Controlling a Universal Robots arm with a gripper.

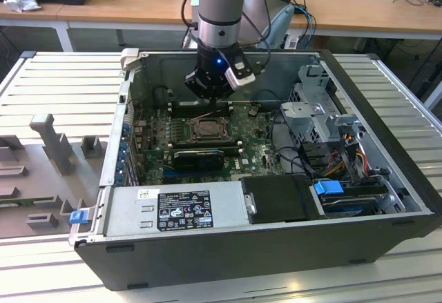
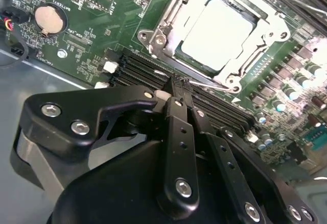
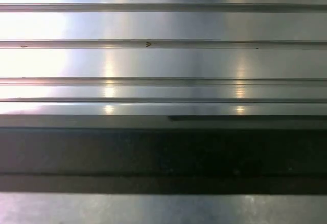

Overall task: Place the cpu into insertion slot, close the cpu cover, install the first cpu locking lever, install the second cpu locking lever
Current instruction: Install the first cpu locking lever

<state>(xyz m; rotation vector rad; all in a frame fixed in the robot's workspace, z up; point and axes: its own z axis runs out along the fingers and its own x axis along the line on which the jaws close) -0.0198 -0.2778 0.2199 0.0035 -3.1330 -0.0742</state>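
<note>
A pale silver cpu [image 2: 217, 27] sits on the green circuit board [image 2: 102, 9]; the claw [image 2: 176, 89] is black.

Grey arm with a pale-blue joint band, black hand [image 2: 176, 89] studded with silver screws.

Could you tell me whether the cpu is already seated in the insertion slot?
Yes, in: in the second wrist view the cpu lies flat inside the insertion slot, with the cpu cover framing it.
</note>
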